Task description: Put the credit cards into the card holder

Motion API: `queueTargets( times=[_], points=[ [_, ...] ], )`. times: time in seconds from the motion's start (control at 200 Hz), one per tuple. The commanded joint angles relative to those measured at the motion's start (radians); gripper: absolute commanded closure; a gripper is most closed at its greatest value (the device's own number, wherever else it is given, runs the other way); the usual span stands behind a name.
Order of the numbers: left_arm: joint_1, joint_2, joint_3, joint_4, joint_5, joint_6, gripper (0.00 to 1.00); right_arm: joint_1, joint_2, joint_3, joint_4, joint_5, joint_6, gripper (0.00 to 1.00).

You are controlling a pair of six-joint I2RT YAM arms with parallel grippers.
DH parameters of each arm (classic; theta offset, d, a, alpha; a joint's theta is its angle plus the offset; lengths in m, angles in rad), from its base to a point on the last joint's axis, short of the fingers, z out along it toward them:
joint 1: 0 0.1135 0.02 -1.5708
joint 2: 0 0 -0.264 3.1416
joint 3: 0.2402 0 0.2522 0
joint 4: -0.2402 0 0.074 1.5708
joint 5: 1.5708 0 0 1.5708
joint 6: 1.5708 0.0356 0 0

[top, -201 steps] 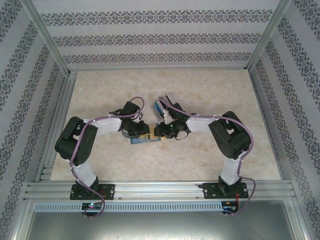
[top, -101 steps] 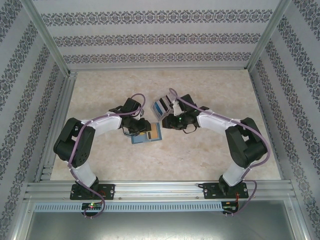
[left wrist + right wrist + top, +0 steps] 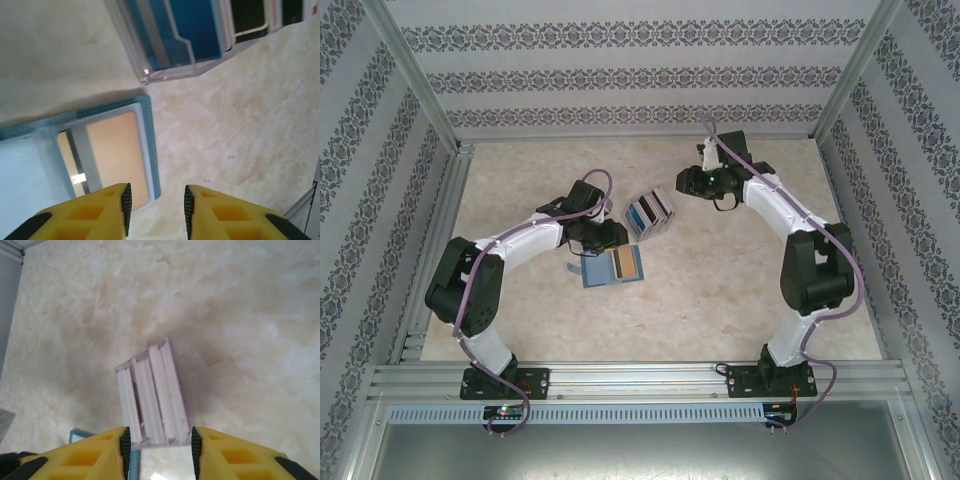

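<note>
The card holder (image 3: 590,272), a flat sleeve with a blue stitched edge (image 3: 148,150), lies on the bench (image 3: 720,290) near its middle. A tan-orange credit card (image 3: 625,264) with a dark stripe sits inside it, seen through the sleeve's clear front (image 3: 112,155). Just beyond the sleeve, apart from it, stands a clear slotted stand (image 3: 660,222) that carries more of the credit cards. The left wrist view shows a blue card (image 3: 195,30) and a black card (image 3: 250,15) upright behind the stand's transparent front wall (image 3: 170,75). The left tool (image 3: 610,237) hangs over the far edge of the card holder, between sleeve and stand. Its yellow fingers stand a moderate gap apart with nothing in between (image 3: 155,200), one over the sleeve's corner and the other over bare bench (image 3: 240,140). The right tool (image 3: 685,184) is on the far right side of the stand, pointing at it, and from above a strip of bench separates the two. In the right wrist view its fingers are likewise parted and grip nothing (image 3: 158,437). The ribbed back of the stand (image 3: 152,390) lies straight ahead of the gap on the pale marbled bench (image 3: 225,300).
</note>
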Motion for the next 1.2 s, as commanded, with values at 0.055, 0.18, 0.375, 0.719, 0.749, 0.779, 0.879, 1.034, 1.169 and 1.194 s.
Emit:
queueTargets(
  times=[0.055, 0.18, 0.375, 0.719, 0.749, 0.779, 0.879, 1.034, 1.169, 1.194],
  points=[
    [-0.008, 0.045, 0.070, 0.021, 0.000, -0.022, 0.63, -0.001, 0.136, 0.137, -0.140, -0.040, -0.059, 0.60],
    [-0.008, 0.091, 0.119, 0.028, 0.007, -0.028, 0.60, 0.008, 0.194, 0.192, -0.166, -0.062, -0.065, 0.59],
    [-0.007, 0.177, 0.187, 0.050, 0.028, -0.034, 0.59, 0.031, 0.254, 0.259, -0.206, -0.081, -0.076, 0.59],
    [-0.006, 0.284, 0.257, 0.079, 0.025, -0.040, 0.59, 0.050, 0.318, 0.299, -0.231, -0.058, -0.084, 0.59],
    [-0.005, 0.291, 0.262, 0.079, 0.023, -0.041, 0.58, 0.052, 0.320, 0.301, -0.233, -0.054, -0.086, 0.59],
    [-0.006, 0.298, 0.267, 0.082, 0.022, -0.042, 0.58, 0.054, 0.321, 0.303, -0.234, -0.051, -0.087, 0.59],
    [-0.004, 0.322, 0.284, 0.093, 0.015, -0.048, 0.58, 0.064, 0.324, 0.312, -0.236, -0.057, -0.083, 0.59],
    [-0.005, 0.363, 0.307, 0.107, 0.023, -0.058, 0.58, 0.089, 0.337, 0.332, -0.242, -0.063, -0.084, 0.59],
    [-0.004, 0.383, 0.314, 0.123, 0.038, -0.067, 0.58, 0.097, 0.347, 0.341, -0.246, -0.061, -0.082, 0.59],
    [-0.005, 0.383, 0.312, 0.125, 0.041, -0.068, 0.58, 0.096, 0.347, 0.343, -0.248, -0.062, -0.083, 0.59]
  ],
)
